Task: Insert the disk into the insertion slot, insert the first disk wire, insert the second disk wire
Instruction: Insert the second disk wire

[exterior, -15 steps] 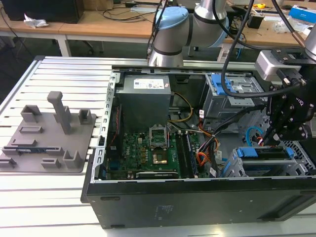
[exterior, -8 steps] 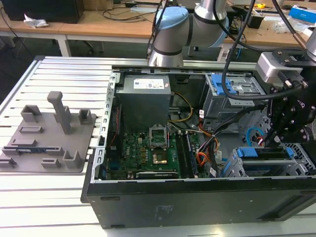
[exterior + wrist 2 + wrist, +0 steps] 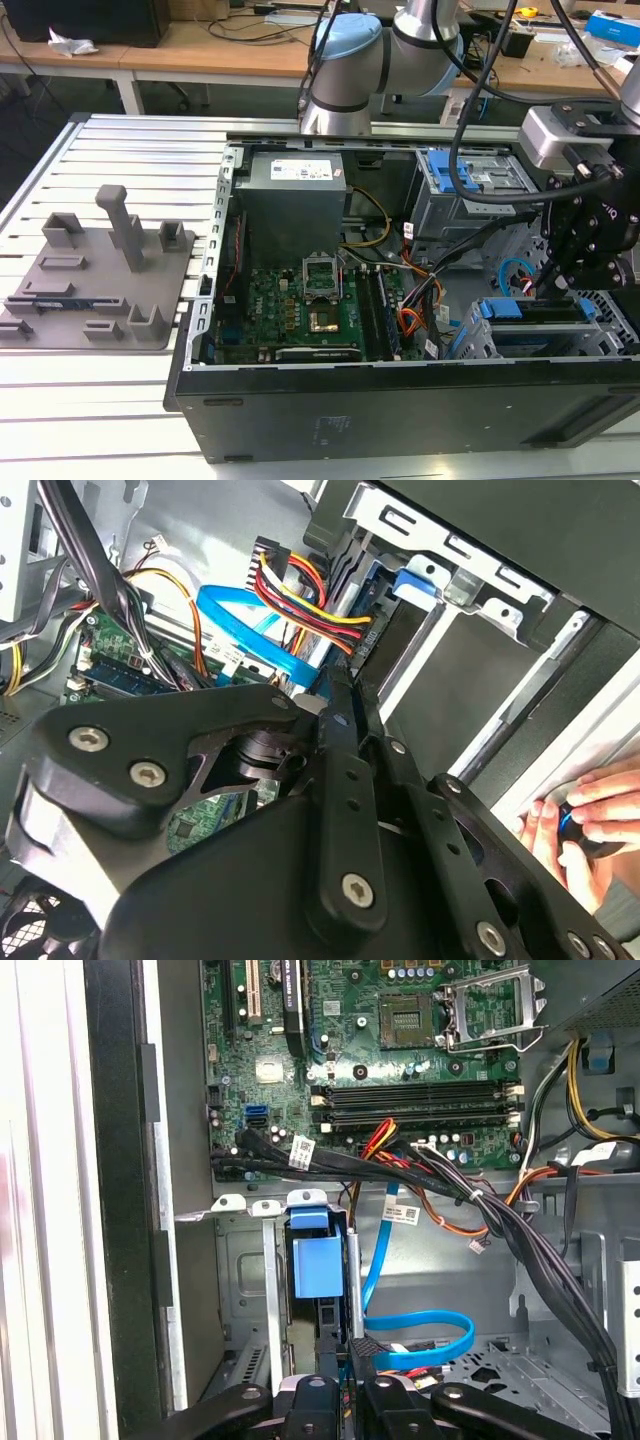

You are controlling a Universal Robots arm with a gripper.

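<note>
The end effector (image 3: pixel 556 285) is hanging inside the open computer case (image 3: pixel 300 400), directly over the insertion slot (image 3: pixel 610 330); it is nearly closed. The disk (image 3: pixel 318 1270) is sitting in that slot, its blue carrier showing. The second disk wire (image 3: pixel 420 1325) is looping beside it, with the first disk wire (image 3: pixel 300 595) nearby.

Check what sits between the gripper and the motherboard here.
In the first wrist view, the blue cable loops between the gripper and motherboard.
</note>
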